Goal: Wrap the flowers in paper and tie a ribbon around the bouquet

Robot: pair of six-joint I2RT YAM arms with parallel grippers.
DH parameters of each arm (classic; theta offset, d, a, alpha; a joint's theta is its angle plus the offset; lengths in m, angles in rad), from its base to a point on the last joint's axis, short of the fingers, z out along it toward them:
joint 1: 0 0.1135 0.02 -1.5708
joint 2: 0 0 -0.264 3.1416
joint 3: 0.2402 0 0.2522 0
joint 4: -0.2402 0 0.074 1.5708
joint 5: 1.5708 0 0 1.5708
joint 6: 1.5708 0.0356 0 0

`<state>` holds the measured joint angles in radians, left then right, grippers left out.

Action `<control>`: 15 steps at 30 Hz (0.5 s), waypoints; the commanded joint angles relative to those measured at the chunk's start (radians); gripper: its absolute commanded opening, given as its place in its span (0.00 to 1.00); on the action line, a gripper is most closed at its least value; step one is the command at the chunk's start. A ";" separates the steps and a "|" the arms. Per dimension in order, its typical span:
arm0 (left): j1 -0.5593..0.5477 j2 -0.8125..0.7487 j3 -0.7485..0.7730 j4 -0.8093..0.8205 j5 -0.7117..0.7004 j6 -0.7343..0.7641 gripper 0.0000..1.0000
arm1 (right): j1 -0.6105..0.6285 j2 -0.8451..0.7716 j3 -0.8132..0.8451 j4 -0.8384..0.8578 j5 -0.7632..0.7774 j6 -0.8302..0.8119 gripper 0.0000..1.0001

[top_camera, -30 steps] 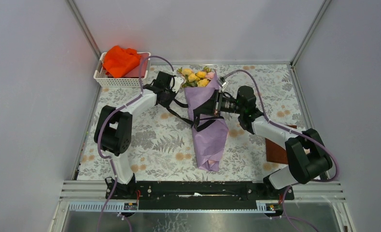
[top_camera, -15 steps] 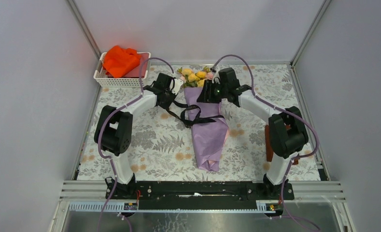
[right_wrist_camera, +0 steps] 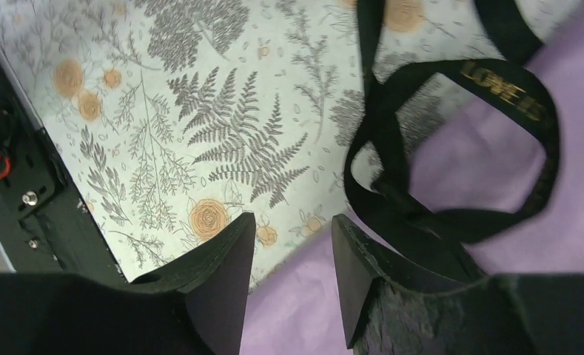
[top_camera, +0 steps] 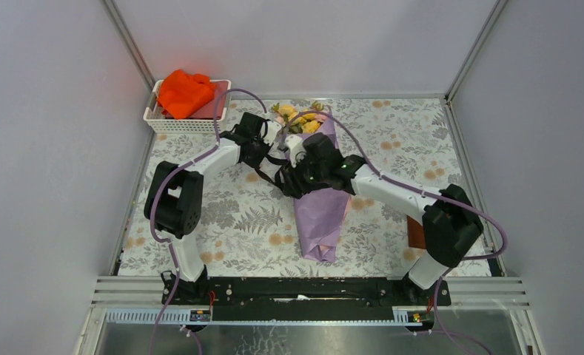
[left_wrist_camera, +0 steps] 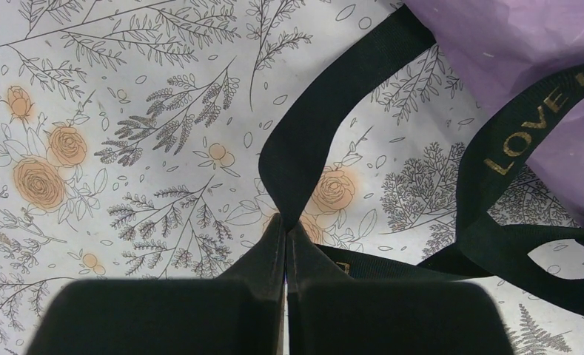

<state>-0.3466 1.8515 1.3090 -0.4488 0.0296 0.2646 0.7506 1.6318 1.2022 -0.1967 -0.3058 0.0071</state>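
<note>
Black ribbon [left_wrist_camera: 303, 170] is pinched flat in my closed left gripper [left_wrist_camera: 285, 229], its far end cut off by the frame. My right gripper [right_wrist_camera: 292, 229] stands part open, empty, over the bouquet [top_camera: 320, 214] mid-table. From above, that arm hides the bouquet's middle and some flowers [top_camera: 287, 110].

Top view | 2 arms meet at a lavender-wrapped bouquet [top_camera: 322, 214] lying on the floral worktop [top_camera: 229, 222], flowers [top_camera: 297, 118] toward the far wall | right gripper [top_camera: 290, 183] over the cone's left edge, left gripper [top_camera: 272, 148] just beside it, black ribbon [top_camera: 272, 177] trailing between them | orange cloth [top_camera: 185, 92] in white basket [top_camera: 155, 117], far left
</note>
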 commanded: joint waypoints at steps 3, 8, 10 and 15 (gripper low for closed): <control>-0.005 -0.031 -0.008 0.021 0.020 0.002 0.00 | 0.064 0.149 0.101 0.028 0.024 -0.125 0.52; -0.005 -0.025 -0.007 0.018 0.022 0.004 0.00 | 0.079 0.242 0.155 0.008 0.067 -0.164 0.55; -0.005 -0.023 -0.005 0.017 0.024 0.004 0.00 | 0.079 0.261 0.157 0.019 0.075 -0.175 0.55; -0.005 -0.024 -0.003 0.013 0.026 0.005 0.00 | 0.078 0.294 0.154 0.040 0.079 -0.199 0.51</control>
<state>-0.3466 1.8515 1.3087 -0.4492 0.0448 0.2646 0.8185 1.9144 1.3087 -0.1967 -0.2474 -0.1474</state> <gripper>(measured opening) 0.007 0.540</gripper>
